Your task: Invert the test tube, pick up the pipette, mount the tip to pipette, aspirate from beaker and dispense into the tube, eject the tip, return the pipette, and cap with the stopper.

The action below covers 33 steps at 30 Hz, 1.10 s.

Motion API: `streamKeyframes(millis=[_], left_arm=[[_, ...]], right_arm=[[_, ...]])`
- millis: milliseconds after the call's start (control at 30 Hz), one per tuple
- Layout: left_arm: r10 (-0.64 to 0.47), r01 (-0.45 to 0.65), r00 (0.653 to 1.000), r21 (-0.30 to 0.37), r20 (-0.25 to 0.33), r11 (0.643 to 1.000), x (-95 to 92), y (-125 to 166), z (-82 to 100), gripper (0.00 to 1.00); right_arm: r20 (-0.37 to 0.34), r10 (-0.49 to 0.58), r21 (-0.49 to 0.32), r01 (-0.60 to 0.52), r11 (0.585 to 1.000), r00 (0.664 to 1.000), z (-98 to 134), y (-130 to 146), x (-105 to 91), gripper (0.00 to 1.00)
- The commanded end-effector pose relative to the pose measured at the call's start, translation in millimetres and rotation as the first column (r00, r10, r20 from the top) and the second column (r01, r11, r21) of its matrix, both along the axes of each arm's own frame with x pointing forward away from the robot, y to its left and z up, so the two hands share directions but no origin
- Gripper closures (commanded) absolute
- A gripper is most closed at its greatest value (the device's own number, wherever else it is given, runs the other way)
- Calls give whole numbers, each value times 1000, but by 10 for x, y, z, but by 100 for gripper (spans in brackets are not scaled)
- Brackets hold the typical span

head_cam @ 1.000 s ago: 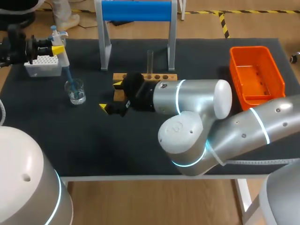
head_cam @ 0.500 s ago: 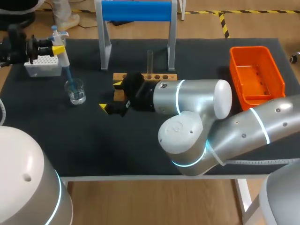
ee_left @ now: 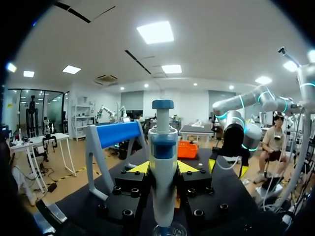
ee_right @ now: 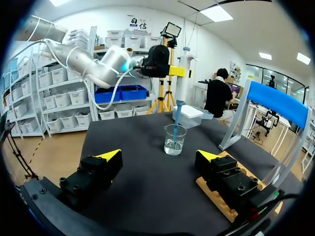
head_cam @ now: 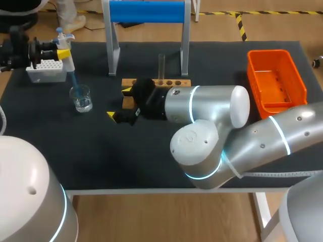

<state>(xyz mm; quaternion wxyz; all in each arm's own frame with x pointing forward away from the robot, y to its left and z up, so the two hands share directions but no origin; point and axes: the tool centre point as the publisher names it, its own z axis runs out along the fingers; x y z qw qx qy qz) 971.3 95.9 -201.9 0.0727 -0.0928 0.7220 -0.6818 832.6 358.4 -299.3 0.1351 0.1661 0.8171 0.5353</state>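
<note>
My left gripper (head_cam: 61, 52) is shut on the white and blue pipette (ee_left: 162, 162), held upright at the table's far left. The pipette's blue tip (head_cam: 74, 80) points down into the glass beaker (head_cam: 81, 98), which holds clear liquid. From the right wrist view, the beaker (ee_right: 174, 139) stands ahead of my right gripper (ee_right: 160, 156), with the pipette (ee_right: 183, 69) above it. My right gripper (head_cam: 119, 103) is open and empty, low over the mat by the left end of the wooden rack (head_cam: 174, 82). A clear test tube (head_cam: 161, 64) stands upright in that rack.
A white tip box (head_cam: 46, 70) sits behind the beaker, under my left gripper. A stand with a blue top bar (head_cam: 146, 12) rises behind the rack. An orange bin (head_cam: 287, 65) is at the far right. My right arm (head_cam: 212, 108) crosses the table's middle.
</note>
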Motion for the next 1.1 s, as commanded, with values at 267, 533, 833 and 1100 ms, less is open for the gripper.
streamKeyframes(millis=[267,533,833,1100], left_arm=[[9,-9,1000,15,3,1000,-27,-18,24,100],[9,-9,1000,15,3,1000,-27,-18,24,100],[9,-9,1000,15,3,1000,-27,-18,24,100],[9,-9,1000,15,3,1000,-27,-18,24,100]], right_arm=[[1,-3,2,3,1000,1000,-16,12,-6,0],[1,-3,2,3,1000,1000,-16,12,-6,0],[1,-3,2,3,1000,1000,-16,12,-6,0],[1,-3,2,3,1000,1000,-16,12,-6,0]])
